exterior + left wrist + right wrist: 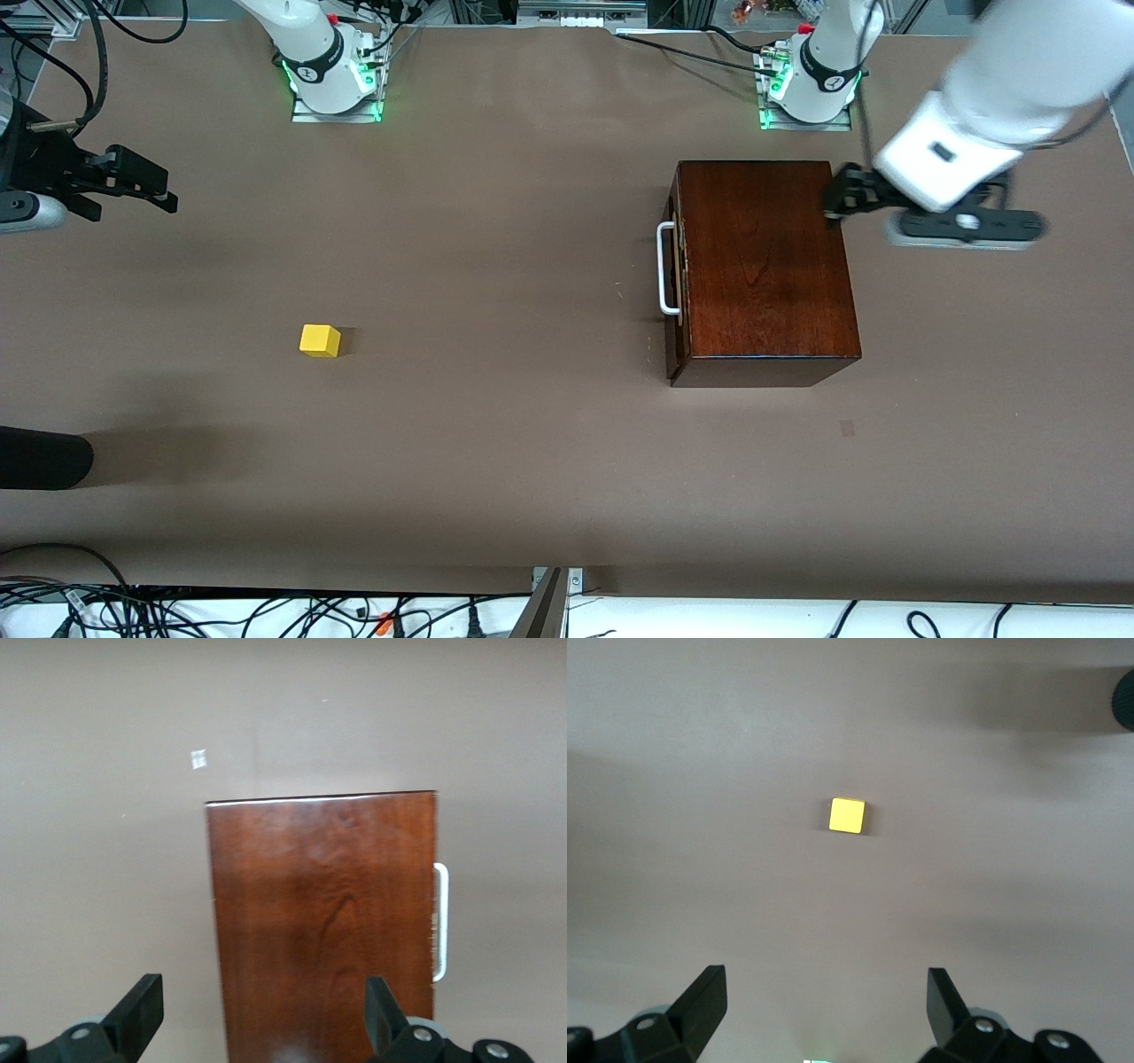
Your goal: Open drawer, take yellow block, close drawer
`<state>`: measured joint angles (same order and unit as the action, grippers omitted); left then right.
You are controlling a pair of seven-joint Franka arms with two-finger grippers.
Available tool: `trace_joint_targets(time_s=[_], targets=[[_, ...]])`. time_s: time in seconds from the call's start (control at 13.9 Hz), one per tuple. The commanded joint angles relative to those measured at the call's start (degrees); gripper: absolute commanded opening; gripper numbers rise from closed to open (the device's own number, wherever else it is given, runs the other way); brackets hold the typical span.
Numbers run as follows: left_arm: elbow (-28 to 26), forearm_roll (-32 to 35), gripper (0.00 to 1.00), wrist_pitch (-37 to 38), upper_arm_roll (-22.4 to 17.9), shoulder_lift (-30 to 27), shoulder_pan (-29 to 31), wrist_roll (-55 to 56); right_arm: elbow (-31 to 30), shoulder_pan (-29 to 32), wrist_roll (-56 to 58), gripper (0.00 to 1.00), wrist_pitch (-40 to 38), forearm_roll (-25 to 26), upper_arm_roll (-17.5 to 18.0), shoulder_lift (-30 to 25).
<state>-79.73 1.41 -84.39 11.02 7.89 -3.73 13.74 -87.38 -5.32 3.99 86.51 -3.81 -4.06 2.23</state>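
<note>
The dark wooden box (762, 266) stands toward the left arm's end of the table. Its drawer (676, 292) is pushed in flush, and the white bar handle (664, 270) faces the right arm's end. My left gripper (837, 197) hangs open over the box's top corner nearest the left arm's base. The left wrist view looks down on the box top (323, 921) and handle (440, 921) between the spread fingers of the left gripper (263, 1005). The yellow block (320, 340) lies on the bare table toward the right arm's end. My right gripper (155, 188) is open and empty above the table, apart from the block (848, 815).
A black rounded object (44, 456) pokes in at the table's edge at the right arm's end, nearer the camera than the block. A small pale mark (847, 428) lies on the brown table cover nearer the camera than the box. Cables (266, 611) run along the near edge.
</note>
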Motion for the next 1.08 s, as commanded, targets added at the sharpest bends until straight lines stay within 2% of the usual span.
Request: trace_joint_targets(time_s=[0.0,0.36,1.01], targets=[[-3.84,-3.86,1.0,0.1,-6.87,-3.14,-0.4,-7.13,-1.39,0.4,-0.56,1.0,-0.29,-1.11,0.29,-1.53],[-6.31,-3.61,1.0,-0.43,-12.42,-5.07,-2.5,-8.99,-1.39,0.49,-0.48,1.0,0.32,-1.02,0.29,-1.44],[-7.54,-3.69,1.0,-2.01,-14.45,-5.43,-3.57,-11.89,-1.39,0.49,-0.39,1.0,0.33,-1.02,0.11,-1.35]])
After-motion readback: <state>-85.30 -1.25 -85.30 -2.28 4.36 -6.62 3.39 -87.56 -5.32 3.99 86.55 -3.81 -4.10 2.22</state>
